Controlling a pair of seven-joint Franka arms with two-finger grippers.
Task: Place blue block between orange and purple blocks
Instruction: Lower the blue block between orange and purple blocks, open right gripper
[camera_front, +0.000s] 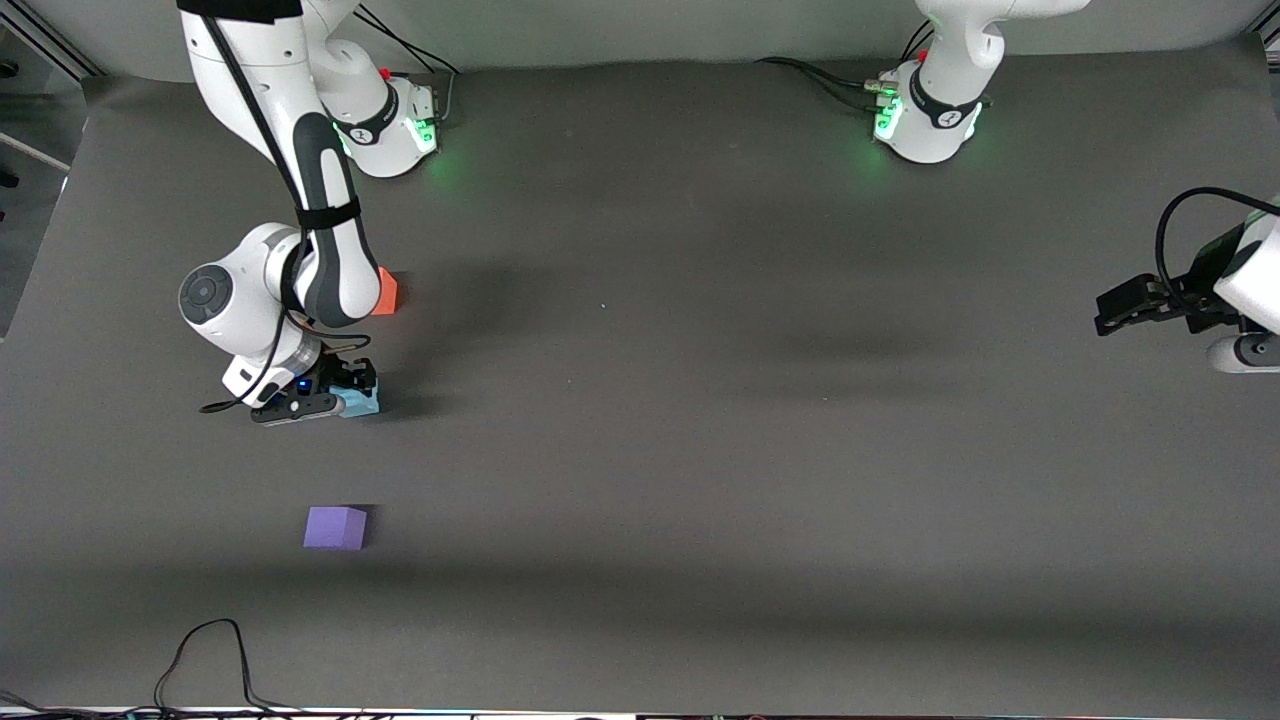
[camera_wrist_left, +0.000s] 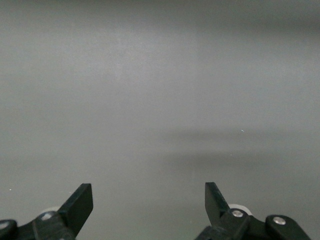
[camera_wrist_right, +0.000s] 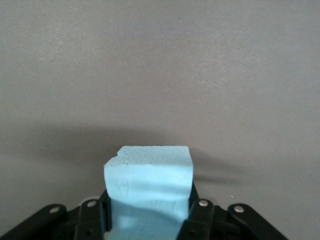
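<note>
My right gripper (camera_front: 352, 396) is shut on the light blue block (camera_front: 364, 405), low over the dark table, above the stretch between the orange block (camera_front: 386, 292) and the purple block (camera_front: 336, 527). The right wrist view shows the blue block (camera_wrist_right: 148, 187) clamped between the black fingers (camera_wrist_right: 199, 215), with one top corner chipped. The right arm's forearm hides part of the orange block. The purple block sits alone, nearer the front camera. My left gripper (camera_front: 1108, 312) waits open at the left arm's end of the table, and its wrist view has nothing between the fingertips (camera_wrist_left: 80, 200).
A black cable (camera_front: 205, 655) loops on the table near the front edge, at the right arm's end. The two arm bases (camera_front: 395, 125) stand along the edge farthest from the front camera. The dark mat (camera_front: 700, 400) spreads bare between the arms.
</note>
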